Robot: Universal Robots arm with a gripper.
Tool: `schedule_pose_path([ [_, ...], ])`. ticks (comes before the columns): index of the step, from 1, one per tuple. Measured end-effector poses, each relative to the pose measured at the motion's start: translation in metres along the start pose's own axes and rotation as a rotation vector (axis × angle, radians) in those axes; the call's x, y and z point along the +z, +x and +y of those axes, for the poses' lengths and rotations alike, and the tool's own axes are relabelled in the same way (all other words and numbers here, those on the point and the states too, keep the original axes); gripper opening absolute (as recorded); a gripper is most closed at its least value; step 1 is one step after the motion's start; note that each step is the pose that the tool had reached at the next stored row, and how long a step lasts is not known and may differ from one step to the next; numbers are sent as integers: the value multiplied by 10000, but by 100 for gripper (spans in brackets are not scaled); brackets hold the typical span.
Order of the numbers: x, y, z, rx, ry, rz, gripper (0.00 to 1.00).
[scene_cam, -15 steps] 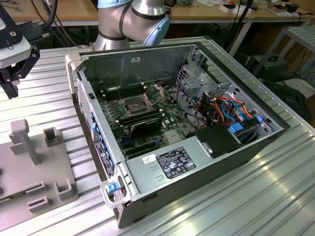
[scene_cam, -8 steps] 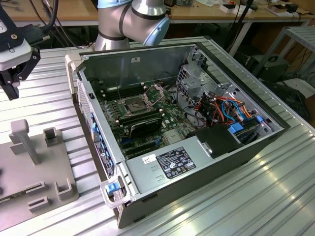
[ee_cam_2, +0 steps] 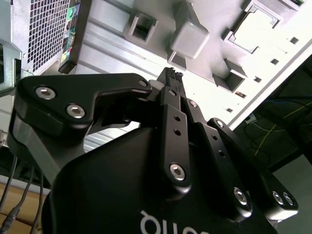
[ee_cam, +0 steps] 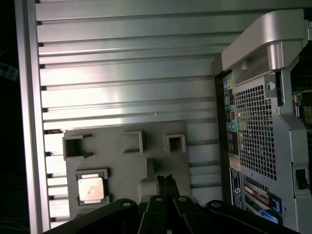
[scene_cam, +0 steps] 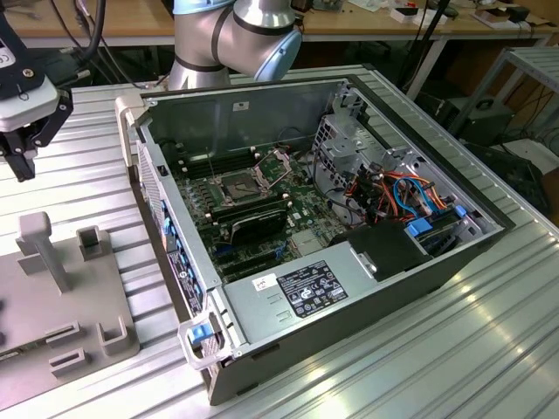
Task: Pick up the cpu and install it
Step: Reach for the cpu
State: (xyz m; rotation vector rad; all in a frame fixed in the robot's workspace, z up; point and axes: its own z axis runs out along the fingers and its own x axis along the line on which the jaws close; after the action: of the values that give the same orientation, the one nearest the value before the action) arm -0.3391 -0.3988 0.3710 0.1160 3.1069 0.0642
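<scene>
Shows the gripper (ee_cam: 165,179) poised above a grey fixture plate (ee_cam: 126,163), fingertips pressed together with nothing pinched between them. Places the cpu (ee_cam: 91,189) in the first wrist view as a dull metallic square lying flat in a dark square holder (ee_cam: 91,171) on that plate, uncovered and well apart from the fingertips. Finds several open square pockets (ee_cam: 174,143) elsewhere on the plate. Hides the nearest part of the plate in both wrist views behind the gripper's own black linkage (ee_cam_2: 97,161).

Sets the gripper at the upper left of the exterior view, above the plate's upright post (scene_cam: 44,249) and over a ribbed aluminium table (scene_cam: 454,349). Puts an open desktop computer case (scene_cam: 349,301) on its side at centre frame, just beside the plate, its side wall standing between the plate and the motherboard (scene_cam: 293,205). Reveals the metal-framed socket (scene_cam: 238,185) mid-board, its hinged frame (scene_cam: 278,164) apparently swung up, though too small to be sure. Lines up black memory sticks (scene_cam: 249,218) just below the socket, the power supply (scene_cam: 306,292) along the case's near edge and orange and blue cables (scene_cam: 397,194) toward the exterior view's right. Leaves the robot arm (scene_cam: 236,35) rising behind the case at top centre.
</scene>
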Motion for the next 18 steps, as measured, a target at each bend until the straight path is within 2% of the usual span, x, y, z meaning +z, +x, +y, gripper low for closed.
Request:
schedule_pose_path([
  [5,34,16,-2,1,11,1,11],
  [9,70,56,-7,-1,23,0,11],
  [10,123,154,-17,-1,42,-2,11],
  [13,158,334,-32,-2,43,-3,11],
  [18,163,371,-35,-2,44,-2,11],
])
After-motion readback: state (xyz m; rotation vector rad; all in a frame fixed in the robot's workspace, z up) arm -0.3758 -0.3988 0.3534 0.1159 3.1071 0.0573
